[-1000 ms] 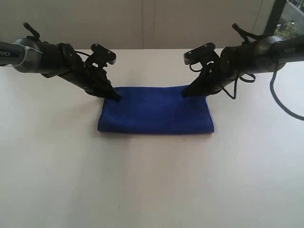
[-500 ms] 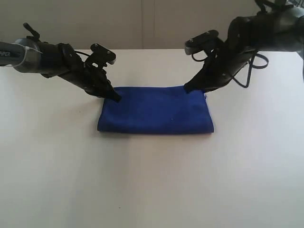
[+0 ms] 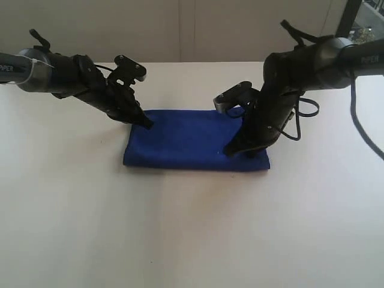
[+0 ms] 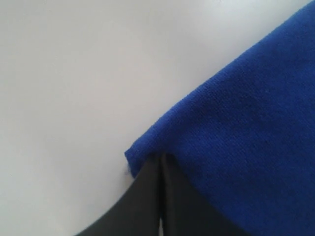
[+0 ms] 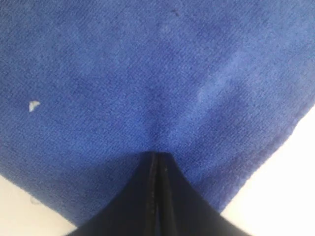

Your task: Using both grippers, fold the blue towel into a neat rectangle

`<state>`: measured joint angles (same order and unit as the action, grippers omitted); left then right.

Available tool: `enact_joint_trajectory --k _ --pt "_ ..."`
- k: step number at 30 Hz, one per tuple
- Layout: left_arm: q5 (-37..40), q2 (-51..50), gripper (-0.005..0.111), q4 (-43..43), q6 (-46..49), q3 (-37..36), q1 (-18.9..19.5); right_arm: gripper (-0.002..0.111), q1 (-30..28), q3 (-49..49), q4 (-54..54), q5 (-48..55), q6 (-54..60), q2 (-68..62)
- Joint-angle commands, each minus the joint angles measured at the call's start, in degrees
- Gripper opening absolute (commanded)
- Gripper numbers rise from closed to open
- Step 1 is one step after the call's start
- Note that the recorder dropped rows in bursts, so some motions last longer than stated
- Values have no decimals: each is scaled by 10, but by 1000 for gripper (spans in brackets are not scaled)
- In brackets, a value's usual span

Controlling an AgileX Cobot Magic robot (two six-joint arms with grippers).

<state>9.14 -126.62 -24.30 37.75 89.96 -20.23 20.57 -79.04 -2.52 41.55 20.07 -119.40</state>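
Exterior view: a deep royal-blue towel [image 3: 186, 141] of soft, plain fabric lies folded into a flat, wide rectangle on the smooth white worktop [image 3: 180, 240], a little toward the far side of it. The black left pincer [image 3: 146, 124], at the end of a dark arm with grey metal parts, slants down to the towel's far-left corner and its tip meets the cloth there. The black right pincer [image 3: 230, 151], trailing looped black cables, reaches steeply down onto the right part of the towel, inside the right edge and close to the near edge, with its tip on the top surface of the fabric. Both pincers come to a single narrow point.

Left wrist view: the left pincer [image 4: 161, 157] has its two dark fingers pressed flat together, with only a hairline seam between them. The tip sits right at the corner of the towel [image 4: 256, 123], where the thin hem curls a little against the bare worktop [image 4: 74, 73]. Whether any cloth is nipped between the fingers cannot be told.

Right wrist view: the right pincer [image 5: 156, 155] is likewise fully closed, its fingers side by side, and its tip rests on the towel [image 5: 147, 73], which fills most of the picture. A small pale speck [image 5: 33, 105] lies on the fabric. Slivers of worktop [image 5: 295, 187] show past the towel's edges.
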Motion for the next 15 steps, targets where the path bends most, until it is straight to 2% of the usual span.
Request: enact_joint_trajectory --k 1,5,9,15 --pt "13 -10 0 -1 1 -2 2 0 -2 4 25 51 2 -18" --pt "13 -10 0 -1 1 -2 2 0 -2 4 63 59 -40 -6" --pt "13 -10 0 -1 1 -2 2 0 -1 4 62 14 -55 23" --pt "13 -10 0 -1 1 -2 2 0 1 4 -33 -89 -22 46"
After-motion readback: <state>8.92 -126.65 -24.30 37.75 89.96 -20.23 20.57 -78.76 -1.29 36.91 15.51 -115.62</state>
